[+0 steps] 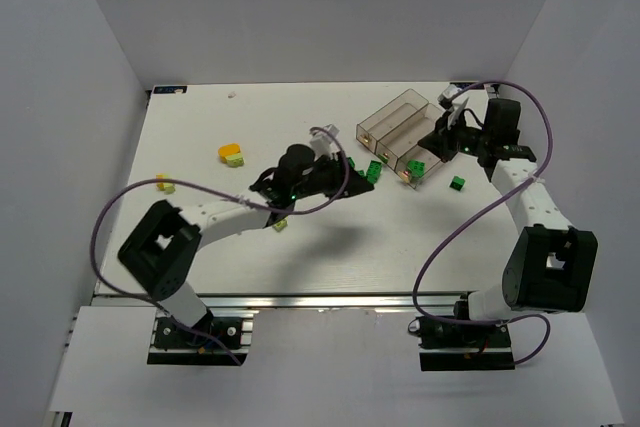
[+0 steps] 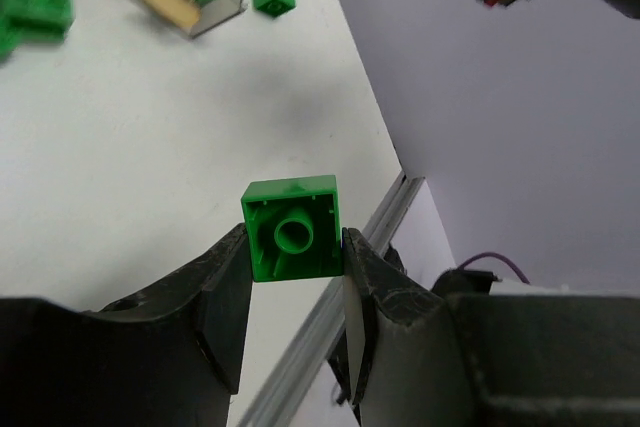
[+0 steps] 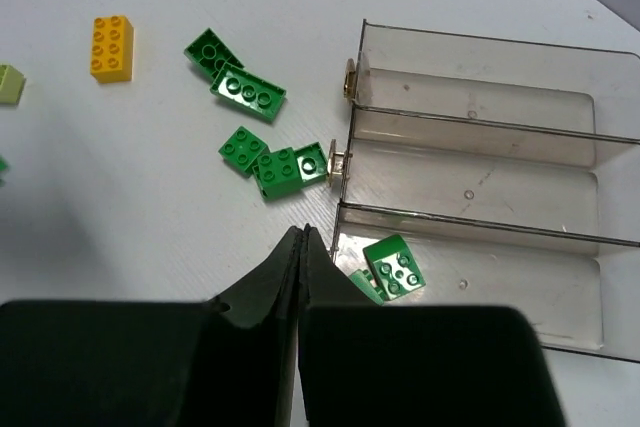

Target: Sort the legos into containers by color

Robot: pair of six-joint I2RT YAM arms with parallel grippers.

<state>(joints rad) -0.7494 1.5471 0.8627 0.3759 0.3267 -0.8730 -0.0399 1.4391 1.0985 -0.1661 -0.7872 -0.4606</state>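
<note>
My left jaws clamp one dark green brick [image 2: 290, 229]. My right jaws are closed and empty; beside their tips the nearest bin [image 3: 520, 292] holds green bricks [image 3: 393, 267]. Most legos [image 3: 265, 162] lie loose on the counter [image 3: 150, 247] beyond.

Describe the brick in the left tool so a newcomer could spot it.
Start at the left arm, stretched over the white table toward the joined clear smoky plastic bins. The left tool pinches a small square dark green plastic brick. Unlike the loose green bricks near the bins, it is gripped, hollow underside and round tube facing the wrist camera.
</note>
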